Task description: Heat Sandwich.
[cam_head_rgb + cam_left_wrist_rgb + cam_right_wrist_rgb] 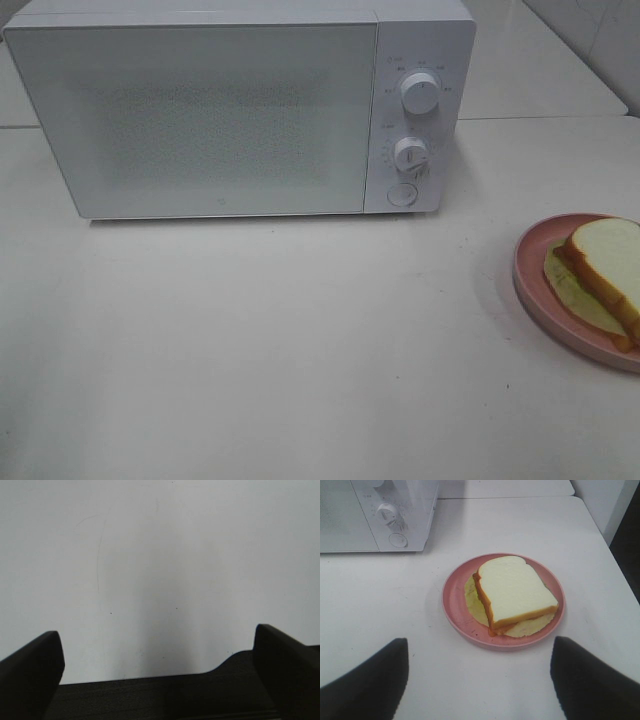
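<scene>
The white desk (300, 350) takes up most of the overhead view, and sitting at the back of it is a white microwave (200, 110) with its door shut. Its control panel on the right side has two round knobs stacked one above the other (421, 93) and a round button (401, 195) under them.

Over on the right edge of the overhead shot there's a round pink plate (527, 270), partly cut off by the frame. It's on the desk, in front of and to the right of the microwave, well apart from it. The sandwich (512, 592) lies on that plate: thick white bread with tan crust, an orange-red layer along the edge, and a pale yellow-green filling spilling out flat underneath.

The right claw (479, 680) is released, dark fingers (592, 677) spread wide with nothing between them, hanging above the desk just short of the plate. The left claw (159, 670) is also wide open and empty, looking down at bare desk surface.
</scene>
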`<state>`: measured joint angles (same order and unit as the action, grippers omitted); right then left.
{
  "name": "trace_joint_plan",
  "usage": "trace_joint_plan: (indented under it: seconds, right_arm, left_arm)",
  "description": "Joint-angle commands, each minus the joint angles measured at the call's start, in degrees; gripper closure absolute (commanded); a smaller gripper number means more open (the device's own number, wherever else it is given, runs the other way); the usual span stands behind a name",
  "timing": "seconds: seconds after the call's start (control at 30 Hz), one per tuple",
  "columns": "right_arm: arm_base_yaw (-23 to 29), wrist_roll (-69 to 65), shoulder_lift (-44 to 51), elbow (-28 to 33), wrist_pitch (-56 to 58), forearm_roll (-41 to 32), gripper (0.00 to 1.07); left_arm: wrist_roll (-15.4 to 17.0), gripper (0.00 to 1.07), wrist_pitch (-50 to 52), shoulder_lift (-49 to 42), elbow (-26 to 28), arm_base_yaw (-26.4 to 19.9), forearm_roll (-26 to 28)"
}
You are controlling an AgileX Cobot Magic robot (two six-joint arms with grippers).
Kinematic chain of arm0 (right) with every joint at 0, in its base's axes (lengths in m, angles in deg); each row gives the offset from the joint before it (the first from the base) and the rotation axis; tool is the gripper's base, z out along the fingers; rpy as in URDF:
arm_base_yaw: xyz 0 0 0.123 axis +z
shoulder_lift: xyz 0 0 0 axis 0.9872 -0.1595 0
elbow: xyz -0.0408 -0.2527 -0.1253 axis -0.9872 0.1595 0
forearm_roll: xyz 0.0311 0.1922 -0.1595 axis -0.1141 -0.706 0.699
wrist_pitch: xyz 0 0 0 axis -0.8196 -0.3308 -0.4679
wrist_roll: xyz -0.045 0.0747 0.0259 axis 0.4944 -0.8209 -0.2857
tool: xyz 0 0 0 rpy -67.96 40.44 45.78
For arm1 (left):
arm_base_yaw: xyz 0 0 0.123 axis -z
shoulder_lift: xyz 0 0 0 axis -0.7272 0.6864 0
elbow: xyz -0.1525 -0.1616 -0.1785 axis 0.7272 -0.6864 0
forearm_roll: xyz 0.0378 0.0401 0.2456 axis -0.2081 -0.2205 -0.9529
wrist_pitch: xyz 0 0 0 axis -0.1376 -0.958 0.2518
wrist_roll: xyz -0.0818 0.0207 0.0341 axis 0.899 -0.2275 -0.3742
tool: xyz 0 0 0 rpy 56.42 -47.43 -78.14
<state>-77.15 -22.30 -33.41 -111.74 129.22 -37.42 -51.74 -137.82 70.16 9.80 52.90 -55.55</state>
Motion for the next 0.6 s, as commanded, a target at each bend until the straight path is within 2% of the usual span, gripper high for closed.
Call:
trace_joint_plan:
  seconds: [0.03, 0.1, 0.17, 0.6]
  right_arm:
    - [-0.2, 0.3, 1.4, 0.2, -0.9, 0.1, 0.31]
    - [-0.2, 0.3, 1.4, 0.2, -0.9, 0.1, 0.31]
    - [-0.2, 0.3, 1.4, 0.2, -0.9, 0.1, 0.31]
    - [-0.2, 0.2, 1.4, 0.2, -0.9, 0.2, 0.31]
  left_arm:
    - [-0.4, 0.1, -0.8, -1.7, -1.1, -0.3, 1.9]
    - [-2.2, 0.1, -0.8, -4.1, -1.1, -0.3, 3.7]
    - [-2.8, 0.1, -0.8, -5.0, -1.1, -0.3, 4.1]
    - [-2.7, 0.1, -0.7, -15.4, -1.1, -0.3, 5.2]
